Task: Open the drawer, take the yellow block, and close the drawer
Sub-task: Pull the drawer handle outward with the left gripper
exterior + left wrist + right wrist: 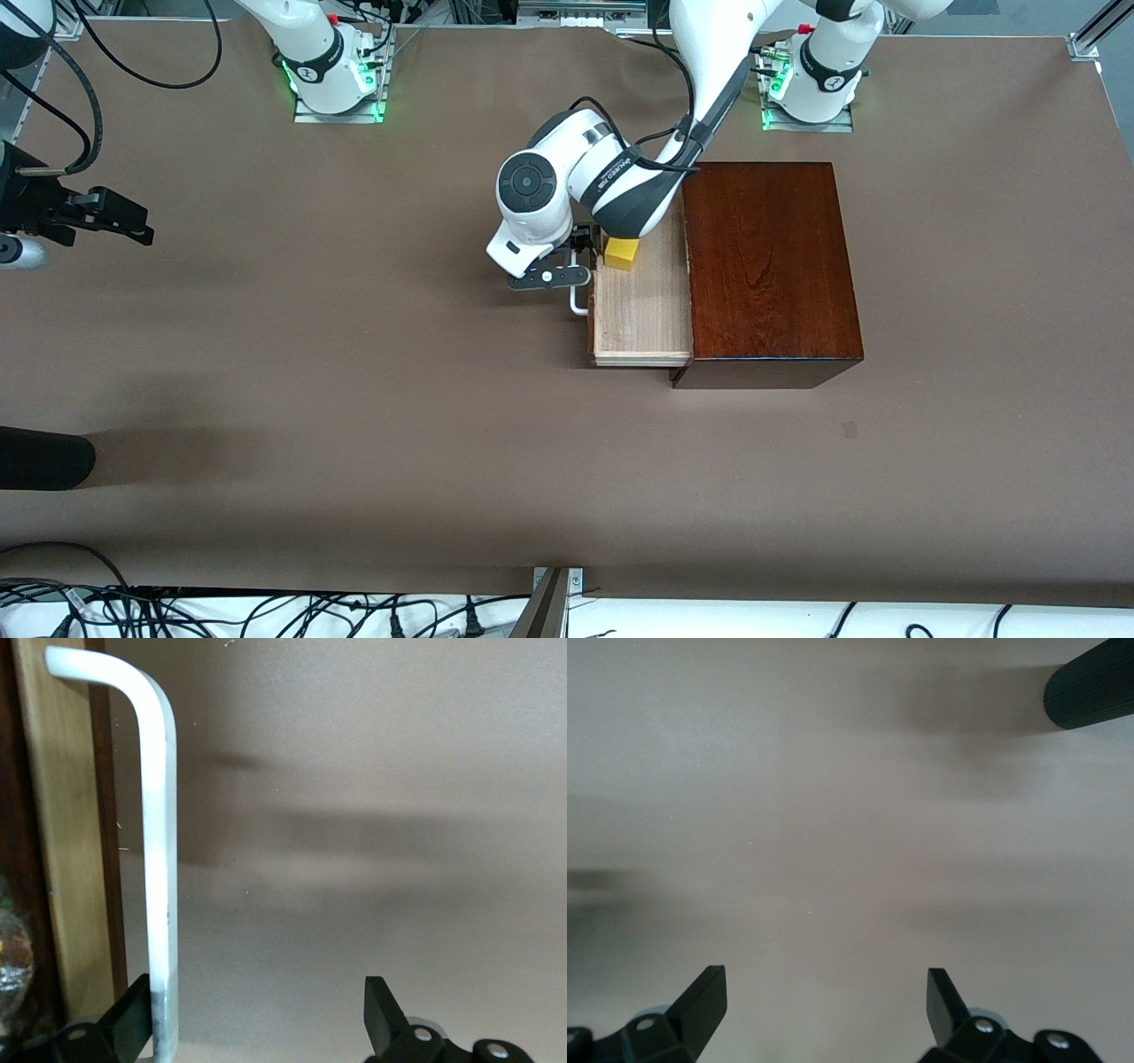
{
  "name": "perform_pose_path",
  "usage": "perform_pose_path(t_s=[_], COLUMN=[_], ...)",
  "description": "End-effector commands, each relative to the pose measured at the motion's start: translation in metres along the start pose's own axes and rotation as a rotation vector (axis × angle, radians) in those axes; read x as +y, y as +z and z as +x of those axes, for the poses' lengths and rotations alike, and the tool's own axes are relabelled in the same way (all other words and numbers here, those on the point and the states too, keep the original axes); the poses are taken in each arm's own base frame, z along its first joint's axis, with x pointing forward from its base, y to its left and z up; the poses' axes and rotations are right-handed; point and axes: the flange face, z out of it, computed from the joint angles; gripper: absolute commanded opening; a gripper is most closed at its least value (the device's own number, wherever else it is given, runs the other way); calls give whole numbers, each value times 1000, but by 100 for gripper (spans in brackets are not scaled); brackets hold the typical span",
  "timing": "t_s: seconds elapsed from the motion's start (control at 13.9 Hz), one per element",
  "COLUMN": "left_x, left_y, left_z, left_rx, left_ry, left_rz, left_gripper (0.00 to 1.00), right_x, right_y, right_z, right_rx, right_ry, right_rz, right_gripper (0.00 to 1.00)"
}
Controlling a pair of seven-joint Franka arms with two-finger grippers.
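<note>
The drawer (642, 310) stands pulled out of the box (769, 266), with the block (622, 253) inside it. Left gripper (257, 1028) is at the handle (159, 859), fingers released; lift clear, then descend squarely over the block. Right gripper (824, 1010) waits, fingers spread, over bare counter (354, 399).

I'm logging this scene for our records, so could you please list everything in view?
Wooden box: one, dark reddish-brown, toward the left arm's end of the table.
Drawer: one, pale wood, pulled open from the box.
Handle: one, white, on the drawer front.
Yellow block: one, in the drawer.
Table: one, brown.
Left gripper: open, at the handle.
Right gripper: open, waiting above bare table.
</note>
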Motion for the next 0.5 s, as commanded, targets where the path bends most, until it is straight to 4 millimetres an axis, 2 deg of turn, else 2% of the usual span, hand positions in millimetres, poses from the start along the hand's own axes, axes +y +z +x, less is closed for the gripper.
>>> perform_pose_path(t_s=[0.0,0.43], left_x=[25,17], left_y=[-5,-5], left_z=[-23,-32], left_rx=[-60,-36], left_ry=[-15,25], left_rz=[-60,56], left_gripper=[100,100], right_x=[3,2], right_y=[-8,-8], right_z=[-4,-4], right_rx=[8,8], right_ry=[-5,-8], right_rz=[14,14], right_gripper=[100,100])
